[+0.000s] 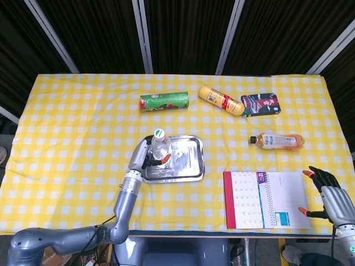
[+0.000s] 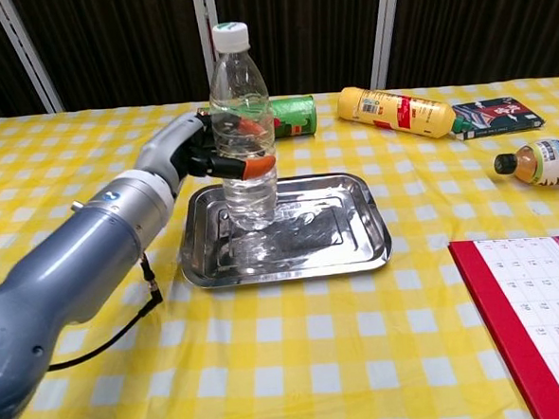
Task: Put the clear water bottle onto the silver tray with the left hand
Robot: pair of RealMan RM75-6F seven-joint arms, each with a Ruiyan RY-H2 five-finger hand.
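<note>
Yellow-checked cloth covers the whole desk (image 1: 66, 111), and the silver tray (image 2: 358, 252) sits near the middle of it, so that's the big stuff out of the way. Clear water bottle (image 2: 242, 136) is upright over the left part of the tray, base looks down on or just above the metal, can't quite tell which. Left hand (image 2: 195, 153) is wrapped around its middle, orange fingertips (image 2: 258, 163) showing on the front. My guess is thin plastic, smooth, a bit squashy, partly filled so not heavy but tall and tippy on a slick tray. Mid-body seems the right place to hold, not the cap. Right hand (image 1: 327, 194) sits off at the desk's edge, fingers apart, holding nothing.
</note>
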